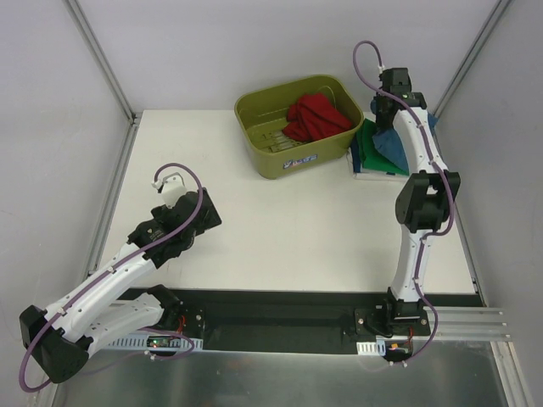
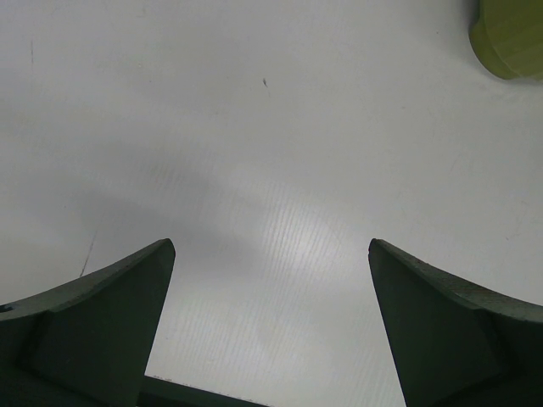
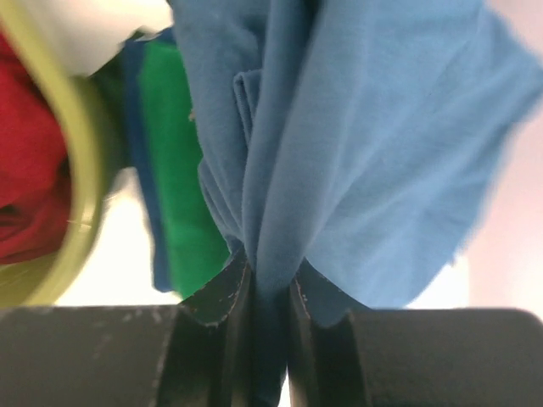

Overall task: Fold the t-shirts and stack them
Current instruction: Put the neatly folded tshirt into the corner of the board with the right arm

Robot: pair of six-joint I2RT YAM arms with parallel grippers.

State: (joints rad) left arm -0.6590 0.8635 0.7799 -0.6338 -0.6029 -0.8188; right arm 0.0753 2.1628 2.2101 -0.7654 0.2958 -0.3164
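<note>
**Task status: partly complete (judged).**

1. Green tee (image 3: 182,170): lies flat at the far right corner of the table (image 1: 280,220), just beside the tub (image 1: 251,129). It appears folded and lies on other folded cloths in the stack. A dark blue edge shows along its side; whether this belongs to the blue tee cannot be told.
2. Blue tee (image 3: 365,153): at the same corner, over the green tee. The right gripper (image 3: 270,275) is clamped on a gathered ridge of this cloth, fingers together with fabric between them. The cloth hangs in loose pleats, so this fold is judged unfinished.
3. Red tee (image 1: 316,117): lies crumpled inside the tub, at the far edge of the table near its middle. It is not folded and not stacked.
4. Left gripper (image 2: 271,246): fingers wide apart, holding nothing, above bare table near the left edge. Only a tub corner shows in its view.

Remaining work, as judged: finish and lay the blue tee, then remove, fold and stack the red tee.
</note>
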